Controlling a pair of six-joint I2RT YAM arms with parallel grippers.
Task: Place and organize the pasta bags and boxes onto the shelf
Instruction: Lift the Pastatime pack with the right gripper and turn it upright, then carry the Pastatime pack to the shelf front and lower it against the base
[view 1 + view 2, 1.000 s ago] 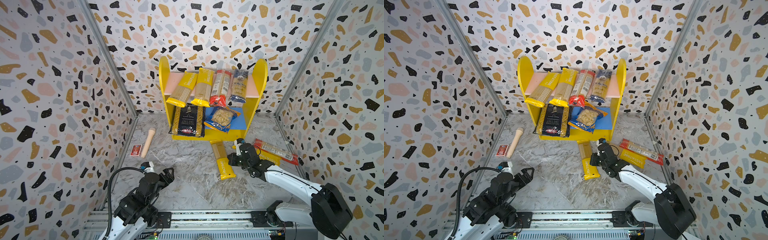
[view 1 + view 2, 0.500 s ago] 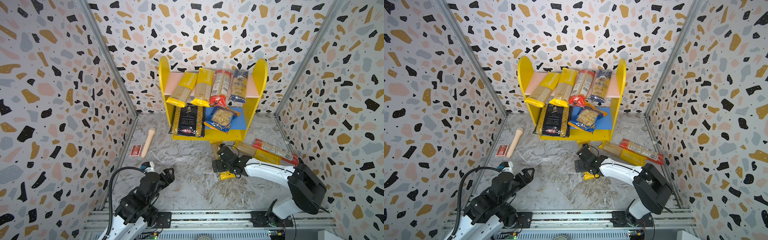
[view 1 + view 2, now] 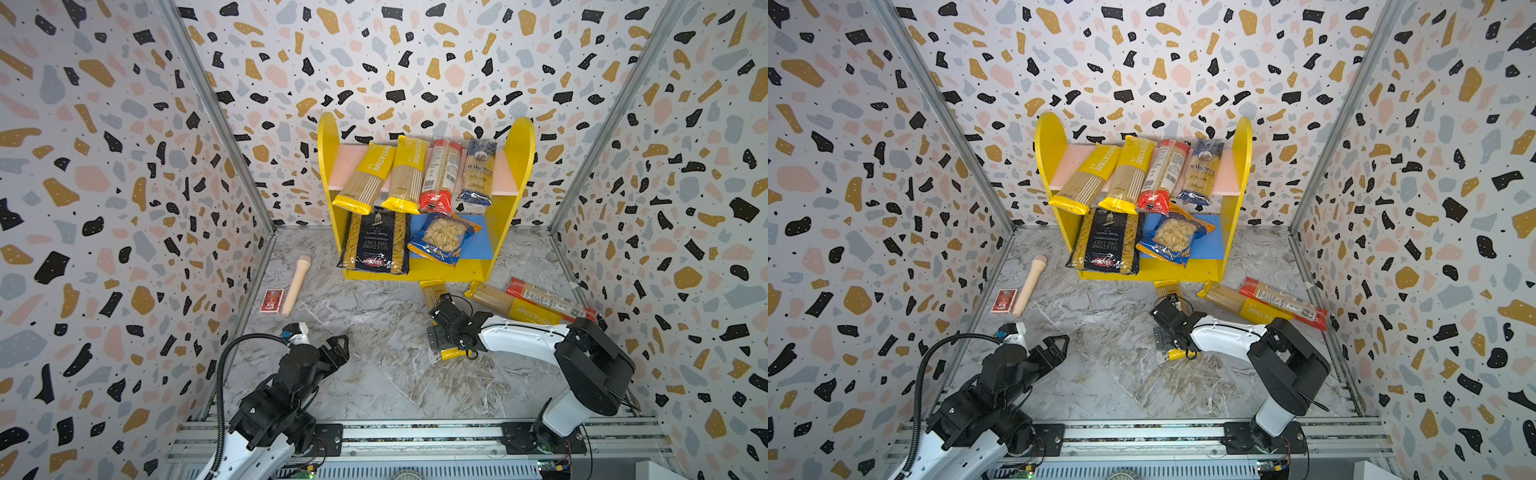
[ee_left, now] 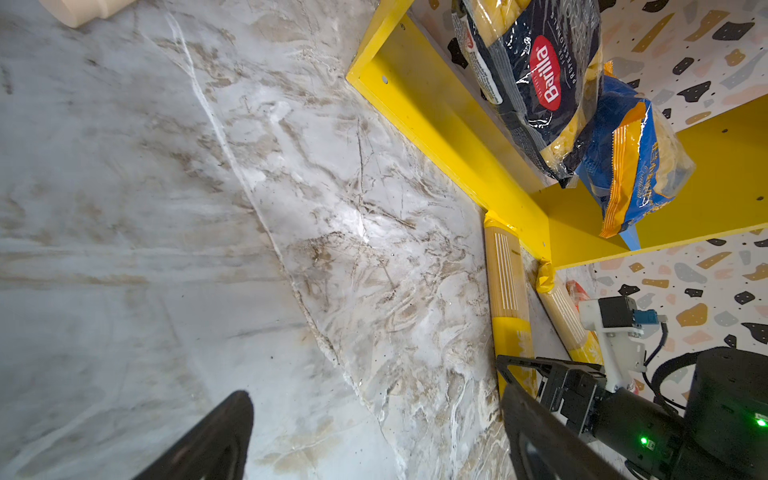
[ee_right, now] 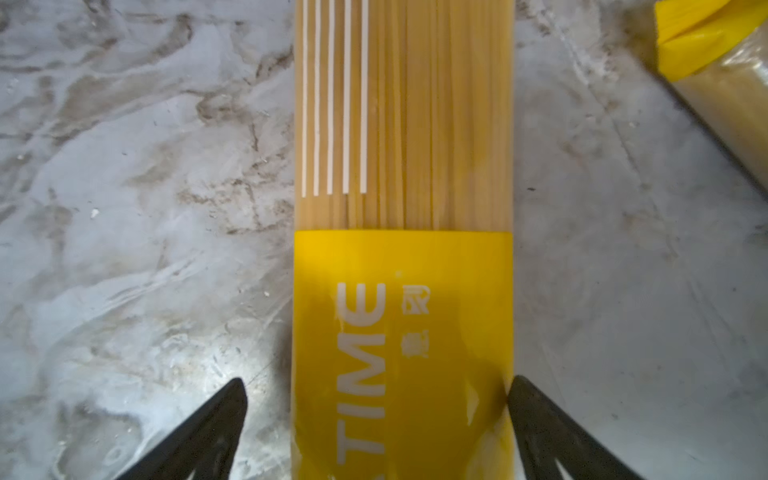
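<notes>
A yellow PASTATIME pack (image 5: 403, 166) lies on the marble floor in front of the shelf (image 3: 328, 166). My right gripper (image 5: 376, 386) is open and straddles its yellow end, one finger against its edge; in both top views the right gripper (image 3: 445, 330) covers the pack's middle. Another yellow pack (image 3: 515, 305) and a red-ended pack (image 3: 548, 299) lie on the floor to the right. The pink upper board carries several long packs (image 3: 409, 174). On the blue lower board sit the black Barilla bag (image 3: 376, 241) and the blue-orange bag (image 3: 442, 239). My left gripper (image 3: 338, 347) hangs open over bare floor.
A beige wooden stick (image 3: 296, 284) and a small red card box (image 3: 272, 300) lie at the left wall. Terrazzo-patterned walls close in on three sides. A metal rail (image 3: 415, 432) runs along the front edge.
My right arm turned and came down to the floor pack, and its gripper went from shut to open around the pack. The left arm has not moved.
</notes>
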